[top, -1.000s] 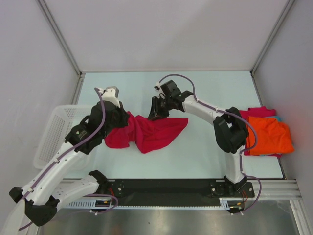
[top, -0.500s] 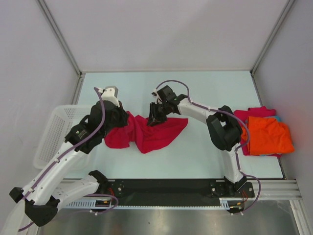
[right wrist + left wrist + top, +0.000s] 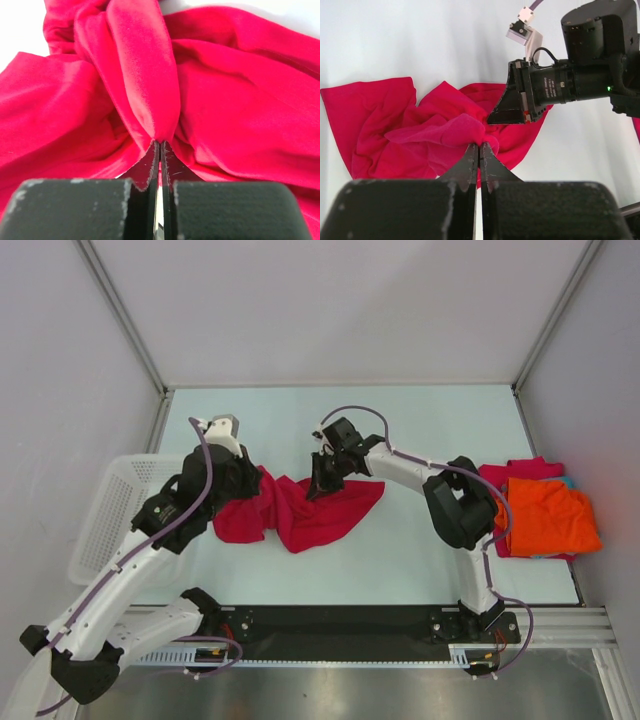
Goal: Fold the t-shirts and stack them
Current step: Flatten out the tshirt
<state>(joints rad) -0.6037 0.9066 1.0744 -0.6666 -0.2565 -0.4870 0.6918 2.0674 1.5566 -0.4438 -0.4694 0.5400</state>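
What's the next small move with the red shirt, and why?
Probably raise both arms a little and draw them apart. The left end effector and the right end effector are each shut on a fold of the crimson t-shirt, which lies bunched and creased on the table, not flat. Spreading it out likely has to come before any fold.

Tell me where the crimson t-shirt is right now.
In the top view the crimson t-shirt lies crumpled left of the table centre, pinched by the left gripper and right gripper, the white basket off to its left.
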